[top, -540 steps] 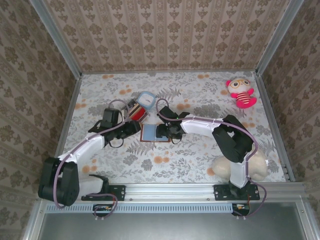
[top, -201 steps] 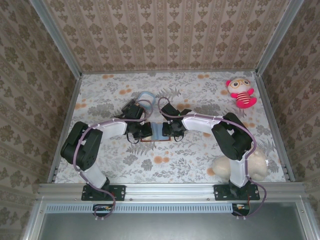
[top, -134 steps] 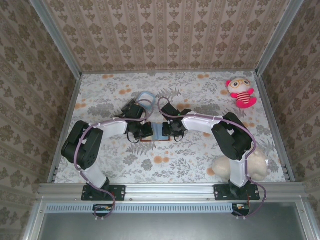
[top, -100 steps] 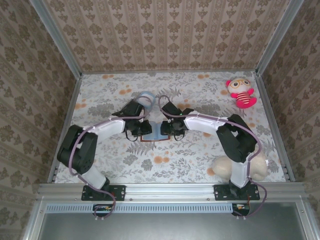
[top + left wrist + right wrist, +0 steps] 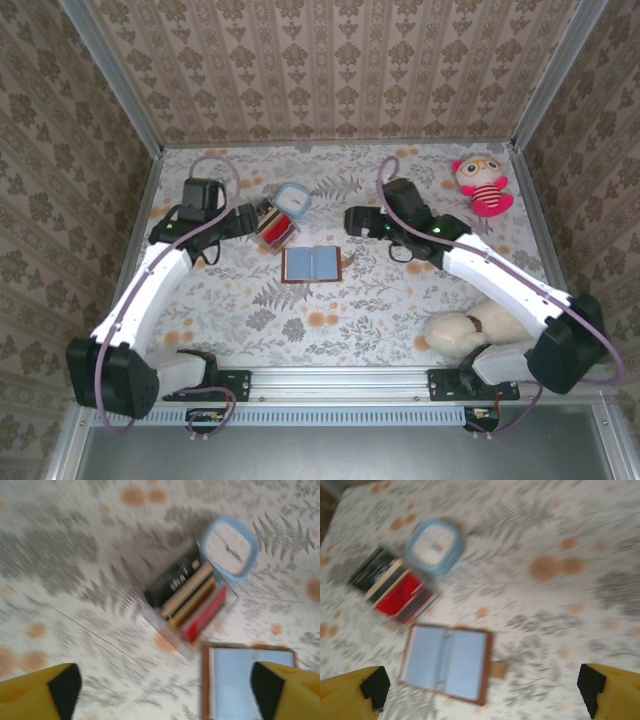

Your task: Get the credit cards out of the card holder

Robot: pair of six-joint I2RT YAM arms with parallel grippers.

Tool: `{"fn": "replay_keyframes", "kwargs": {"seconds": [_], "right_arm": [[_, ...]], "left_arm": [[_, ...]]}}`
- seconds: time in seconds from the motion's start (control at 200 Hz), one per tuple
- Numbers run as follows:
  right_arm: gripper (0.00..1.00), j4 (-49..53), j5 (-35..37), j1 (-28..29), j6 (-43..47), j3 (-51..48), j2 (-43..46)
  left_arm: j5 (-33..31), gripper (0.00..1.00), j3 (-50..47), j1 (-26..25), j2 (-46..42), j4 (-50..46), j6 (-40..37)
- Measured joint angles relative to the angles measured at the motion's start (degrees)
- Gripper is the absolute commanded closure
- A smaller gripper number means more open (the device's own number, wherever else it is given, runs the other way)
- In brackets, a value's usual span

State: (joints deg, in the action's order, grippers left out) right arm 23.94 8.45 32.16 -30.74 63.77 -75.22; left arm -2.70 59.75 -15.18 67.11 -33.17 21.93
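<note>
Clear box [image 5: 167,632] holds red and dark cards [image 5: 190,597]; card holder [image 5: 445,664] lies open.

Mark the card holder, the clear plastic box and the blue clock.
card holder [image 5: 311,265], top external view, light blue inner face
clear plastic box [image 5: 165,627], left wrist view, its clear side wall
blue clock [image 5: 436,545], right wrist view, white dial

Left pincer [image 5: 248,220], right pincer [image 5: 351,221], jaws spread

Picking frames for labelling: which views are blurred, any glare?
Top external: sharp, evenly lit, the card holder crisp. Left wrist: motion-blurred, the clear box and blue clock smeared. Right wrist: blurred too, card holder edges soft. No glare that I can see.
</note>
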Motion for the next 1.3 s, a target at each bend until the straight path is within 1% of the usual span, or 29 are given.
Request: {"fn": "replay_keyframes", "kwargs": {"seconds": [0.15,0.245,0.325,0.425,0.495,0.575,0.705,0.81,0.9,1.095,1.205,1.3], "right_arm": [[0.0,-2.5,8.4,-8.0,3.8,-5.9,7.4],[0.0,-6.5,13.7,-11.6,6.6,-11.3,11.1],[0.0,-11.1,17.2,-14.0,9.2,-16.1,12.4],[0.0,-18.9,20.5,-16.3,13.8,-23.1,12.5],[0.0,-23.9,22.2,-17.4,17.4,-27.5,11.9],[0.0,-29.3,23.7,-19.2,20.2,-30.8,9.0],[0.0,-37.8,25.5,-21.9,22.3,-34.0,3.3],[0.0,-45.2,25.3,-23.1,24.1,-36.6,-0.3],[0.0,-49.7,23.4,-23.6,26.0,-37.7,-2.3],[0.0,-60.4,14.2,-25.3,29.2,-39.2,-3.6],[0.0,-67.3,9.7,-26.3,29.8,-40.9,-7.0],[0.0,-69.9,7.2,-26.6,30.4,-42.7,-8.8]], "left_arm": [[-5.9,0.0,-3.0,4.6,-5.0,5.0,-4.5],[-8.8,0.0,-8.7,7.9,-5.9,11.8,-6.0],[-9.9,0.0,-14.6,9.3,-5.5,17.9,-7.5],[-11.4,0.0,-20.8,9.6,-3.4,25.0,-9.7],[-12.0,0.0,-23.2,10.3,-1.2,29.0,-10.7],[-12.2,0.0,-25.2,11.9,1.6,34.1,-11.5],[-12.0,0.0,-28.7,13.8,5.4,43.7,-13.7],[-10.5,0.0,-31.9,13.9,7.5,50.7,-16.4],[-8.6,0.0,-34.4,13.9,9.2,56.8,-18.7],[-3.6,0.0,-37.9,14.6,11.6,70.2,-21.2],[-0.4,0.0,-39.4,14.9,15.4,77.9,-22.2],[1.7,0.0,-40.8,14.9,18.0,82.2,-22.7]]}}
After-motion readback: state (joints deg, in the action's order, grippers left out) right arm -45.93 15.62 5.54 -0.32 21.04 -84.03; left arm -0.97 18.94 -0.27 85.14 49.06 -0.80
